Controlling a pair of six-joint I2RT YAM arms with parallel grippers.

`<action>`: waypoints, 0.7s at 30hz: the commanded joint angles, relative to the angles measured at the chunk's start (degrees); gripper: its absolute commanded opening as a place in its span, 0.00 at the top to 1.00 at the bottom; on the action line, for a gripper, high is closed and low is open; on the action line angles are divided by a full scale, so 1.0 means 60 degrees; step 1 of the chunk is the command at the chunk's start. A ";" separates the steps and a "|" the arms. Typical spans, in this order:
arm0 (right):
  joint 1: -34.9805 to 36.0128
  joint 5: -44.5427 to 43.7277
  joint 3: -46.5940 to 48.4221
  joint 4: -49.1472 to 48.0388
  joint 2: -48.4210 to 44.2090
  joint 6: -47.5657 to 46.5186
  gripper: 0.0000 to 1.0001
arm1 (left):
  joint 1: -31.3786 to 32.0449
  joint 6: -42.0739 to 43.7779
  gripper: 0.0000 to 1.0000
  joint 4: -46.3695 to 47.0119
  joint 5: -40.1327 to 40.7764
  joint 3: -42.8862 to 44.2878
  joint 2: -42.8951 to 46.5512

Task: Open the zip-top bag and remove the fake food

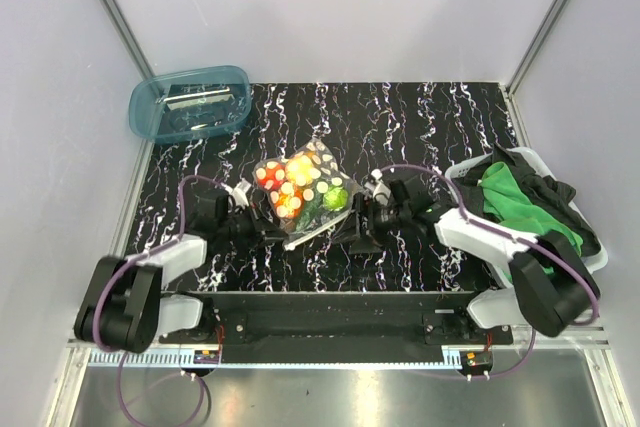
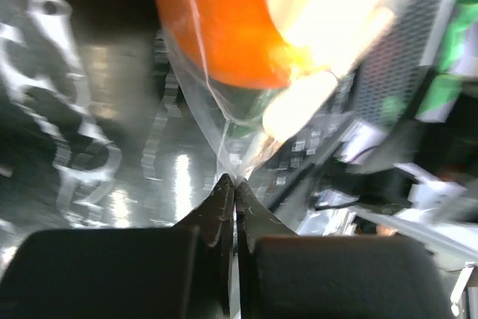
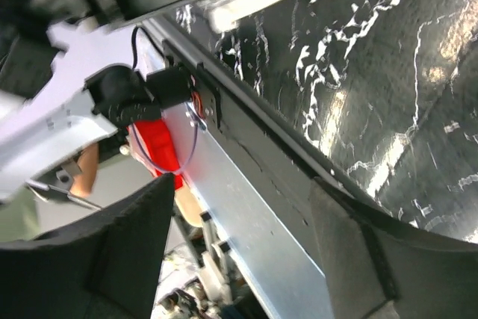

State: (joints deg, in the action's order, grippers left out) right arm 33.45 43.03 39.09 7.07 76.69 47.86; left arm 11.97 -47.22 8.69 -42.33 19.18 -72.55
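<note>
**Tabletop** [image 1: 430, 127]: black, marbled. It carries everything listed below.

**Cloth** [image 1: 510, 197]: green, heaped in a pale bin behind the right pincer, well apart from the work. Not a task item.

**Tub** [image 1: 190, 102]: blue, translucent, far beyond the left pincer. No food shows in it.

**Bag** [image 1: 305, 192]: clear plastic, lying flat between the two pincers, its near edge at their tips. The wrist view shows its film [image 2: 190, 72] running down into the left tips. Whether the zip has parted is too blurred to tell, but the bag looks full and flat.

**Food** [image 1: 285, 182]: orange, yellow, red and lime pieces, all inside the bag just ahead of both pincers. An orange piece [image 2: 224, 28] presses against the film directly above the left tips. No piece lies loose on the tabletop.

**Left pincer** [image 1: 270, 227]: tips together [image 2: 235, 188], clamped on a thin fold of the bag's near-left edge.

**Right pincer** [image 1: 350, 229]: fingers apart [image 3: 246, 259] with nothing between them, just beside the bag's near-right corner.

**Progress, as judged:** early.
- Done: one hold on the bag.
- Left: a second hold opposite, pulling the mouth open, and taking out every piece.
</note>
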 commanded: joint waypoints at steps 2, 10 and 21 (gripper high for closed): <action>0.0942 -0.1105 0.0045 -0.2994 0.1324 0.2042 0.25 | 0.0056 -0.1781 1.00 -0.0114 -0.0475 -0.0003 0.1529; 0.1661 -0.3053 -0.0378 -0.6042 0.2116 0.4986 0.19 | 0.0173 -0.3028 1.00 -0.0379 -0.0372 0.0129 0.2424; 0.1764 -0.3319 0.0295 -0.6803 0.3654 0.6745 0.42 | 0.0393 -0.3482 1.00 -0.0379 -0.0314 0.0246 0.2908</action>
State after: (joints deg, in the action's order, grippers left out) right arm 43.40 24.29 37.26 -29.06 96.12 83.96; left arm 13.72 -66.15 5.56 -42.74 19.09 -56.53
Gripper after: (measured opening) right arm 0.618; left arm 0.012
